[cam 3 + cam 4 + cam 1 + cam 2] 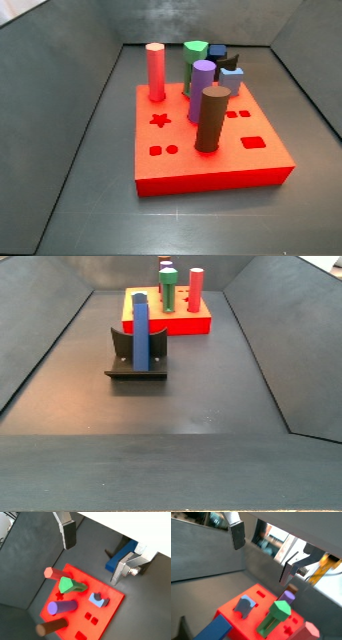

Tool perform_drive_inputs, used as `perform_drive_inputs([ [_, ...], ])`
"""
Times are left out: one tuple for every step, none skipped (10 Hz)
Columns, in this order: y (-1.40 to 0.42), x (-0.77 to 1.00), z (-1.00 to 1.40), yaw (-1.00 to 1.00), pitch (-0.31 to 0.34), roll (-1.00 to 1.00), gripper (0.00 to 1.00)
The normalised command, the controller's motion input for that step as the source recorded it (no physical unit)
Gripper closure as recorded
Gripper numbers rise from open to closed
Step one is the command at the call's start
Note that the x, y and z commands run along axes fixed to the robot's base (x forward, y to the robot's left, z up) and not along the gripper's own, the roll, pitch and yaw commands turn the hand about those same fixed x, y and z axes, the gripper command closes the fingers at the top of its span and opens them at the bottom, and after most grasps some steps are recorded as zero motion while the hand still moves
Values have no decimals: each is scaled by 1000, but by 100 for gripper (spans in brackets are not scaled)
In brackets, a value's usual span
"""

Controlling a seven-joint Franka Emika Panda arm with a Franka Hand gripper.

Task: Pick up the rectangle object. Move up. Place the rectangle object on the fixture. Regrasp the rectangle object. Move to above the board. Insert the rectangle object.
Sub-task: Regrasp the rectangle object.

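While gripper (93, 554) hangs above floor beside board (107, 609), jaws apart, empty: rectangle object (139, 332), dark blue, upright against fixture (138, 361).

A tall red hexagonal peg (156, 72) stood at ten o'clock from the purple round peg (202, 85), and a brown round peg (213, 118) at six o'clock. The dark L-shaped fixture (118, 351) stood apart.

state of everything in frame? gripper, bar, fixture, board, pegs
gripper: open, holding nothing, above the floor beside the board
rectangle object: upright, leaning against the fixture
fixture: on the floor, bearing the bar
board: flat on the floor, rectangular holes unfilled
brown peg: upright in the board
red peg: upright in the board
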Motion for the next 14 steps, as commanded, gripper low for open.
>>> perform_drive_inputs([
  [-74, -15, 31, 50, 23, 1000, 0],
  [-34, -3, 22, 50, 25, 1000, 0],
  [-40, -9, 30, 50, 24, 1000, 0],
  [-35, -13, 24, 51, 21, 1000, 0],
  [-24, -14, 3, 51, 18, 1000, 0],
  [-25, -13, 4, 52, 15, 1000, 0],
  [-20, -11, 9, 52, 12, 1000, 0],
  [-20, -4, 8, 53, 10, 1000, 0],
  [-18, 5, 1, 55, 8, 1000, 0],
  [-18, 6, 2, 55, 9, 1000, 0],
  [-19, 7, 2, 58, 16, 1000, 0],
  [-19, 11, 4, 58, 20, 1000, 0],
  [-20, 22, 4, 60, 28, 1000, 0],
  [-26, 40, -7, 63, 37, 1000, 0],
])
